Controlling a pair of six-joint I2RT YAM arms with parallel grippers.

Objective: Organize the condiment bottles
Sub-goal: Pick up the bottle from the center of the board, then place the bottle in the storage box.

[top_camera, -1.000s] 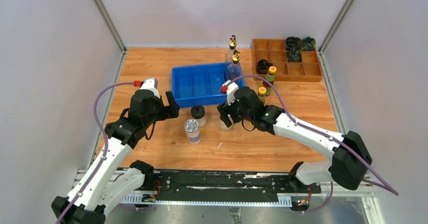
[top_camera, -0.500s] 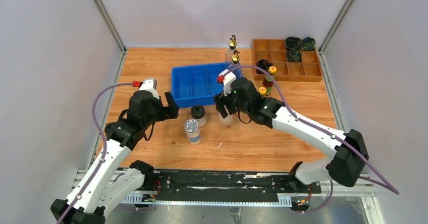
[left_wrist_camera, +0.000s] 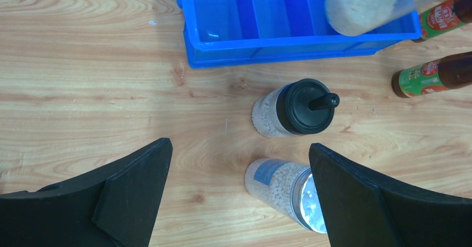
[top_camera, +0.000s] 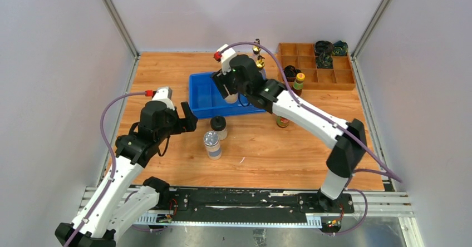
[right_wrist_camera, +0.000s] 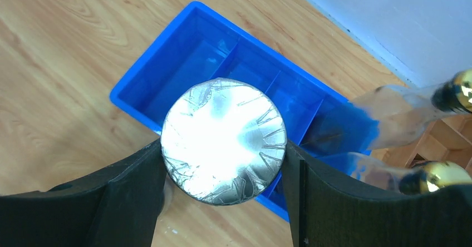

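Silver-lidded clear shaker of pale grains and a black-capped clear jar stand just in front of the blue plastic divided bin, with the left gripper to their left, its jaws spread and empty. Above the bin the right gripper pinches a second silver-lidded shaker by its sides. Further right stand two clear gold-spouted cruets at the bin's far corner and two dark red-labelled sauce bottles near a brown wooden compartment tray.

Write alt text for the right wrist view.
The right gripper clamps a silver-lidded shaker from both sides, above a blue divided bin on the wooden table. Two clear gold-spouted cruets show at right.
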